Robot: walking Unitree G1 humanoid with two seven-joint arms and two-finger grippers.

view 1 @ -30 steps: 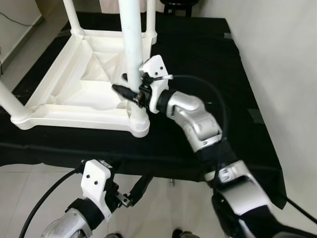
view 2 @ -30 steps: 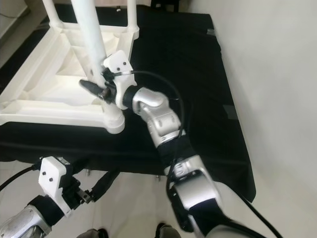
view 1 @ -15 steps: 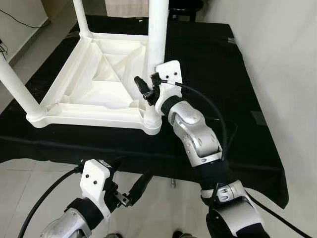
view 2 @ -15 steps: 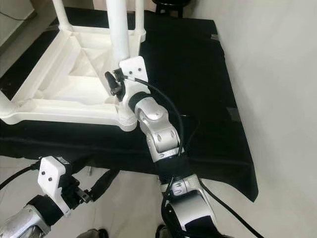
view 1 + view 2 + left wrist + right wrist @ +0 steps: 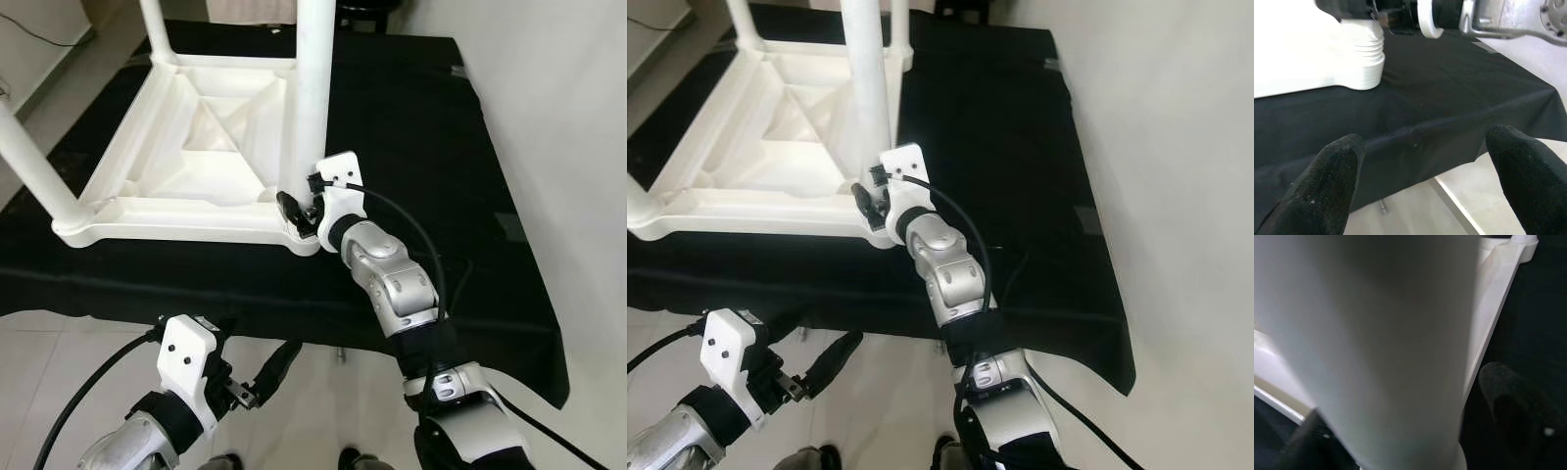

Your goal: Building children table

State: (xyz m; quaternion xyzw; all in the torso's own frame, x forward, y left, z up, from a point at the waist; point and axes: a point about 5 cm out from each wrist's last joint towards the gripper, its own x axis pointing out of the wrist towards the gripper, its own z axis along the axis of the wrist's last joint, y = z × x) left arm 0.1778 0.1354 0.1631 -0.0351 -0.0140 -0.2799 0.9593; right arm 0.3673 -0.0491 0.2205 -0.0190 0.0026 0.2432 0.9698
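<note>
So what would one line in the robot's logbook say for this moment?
right gripper: around table leg near its socket | left gripper: open, idle, low beside black cloth | table: upside down

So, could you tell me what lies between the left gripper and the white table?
Bare black cloth over the bench edge, as the left wrist view shows, between the left gripper and the table.

Upturned white table covers the left half of the black cloth; 4 upright legs block passage at its corners. Right gripper crowds the near-right leg's base. Cloth right of the table lies open. Left gripper hangs clear below the near edge.
</note>
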